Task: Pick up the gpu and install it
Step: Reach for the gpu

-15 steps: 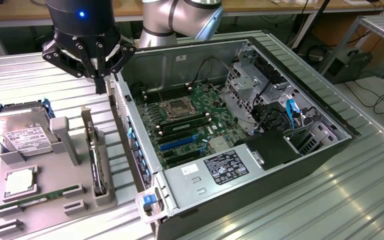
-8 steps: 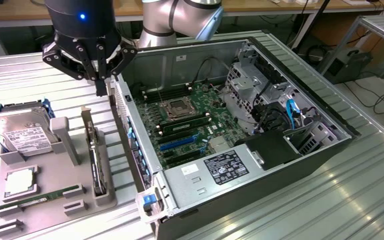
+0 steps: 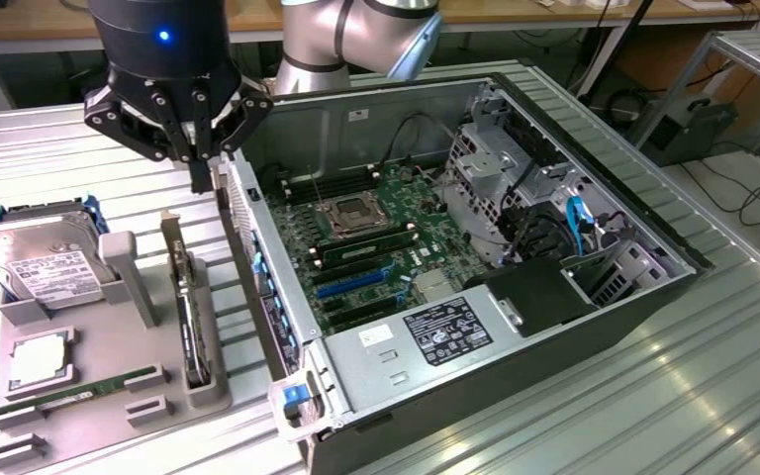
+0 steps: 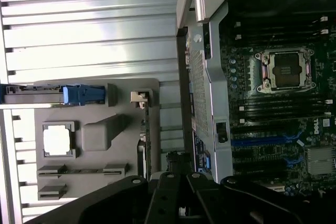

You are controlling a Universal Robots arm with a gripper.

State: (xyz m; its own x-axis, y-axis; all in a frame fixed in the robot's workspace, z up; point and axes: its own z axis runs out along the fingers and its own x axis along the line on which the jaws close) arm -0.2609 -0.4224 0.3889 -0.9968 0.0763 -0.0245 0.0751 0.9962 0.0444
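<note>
The gpu (image 3: 193, 322) stands on edge in a slot of the grey holder tray (image 3: 96, 421), its silvery bracket strip (image 3: 169, 245) pointing up at the far end. My gripper (image 3: 202, 180) hangs above that far end, between the tray and the open computer case (image 3: 394, 401). Its fingers are shut together and hold nothing. The gripper does not touch the card. In the wrist view the gpu (image 4: 148, 140) appears edge-on beside the case wall, just ahead of my gripper (image 4: 177, 163). Blue expansion slots (image 3: 353, 283) lie on the motherboard inside the case.
A silver hard drive (image 3: 37, 265), a square processor (image 3: 40, 358) and a green memory stick (image 3: 79, 392) also sit in the tray. The case's side wall (image 3: 268, 287) rises right next to the gpu. The processor socket (image 3: 353, 213) and a drive cage (image 3: 493, 183) are inside.
</note>
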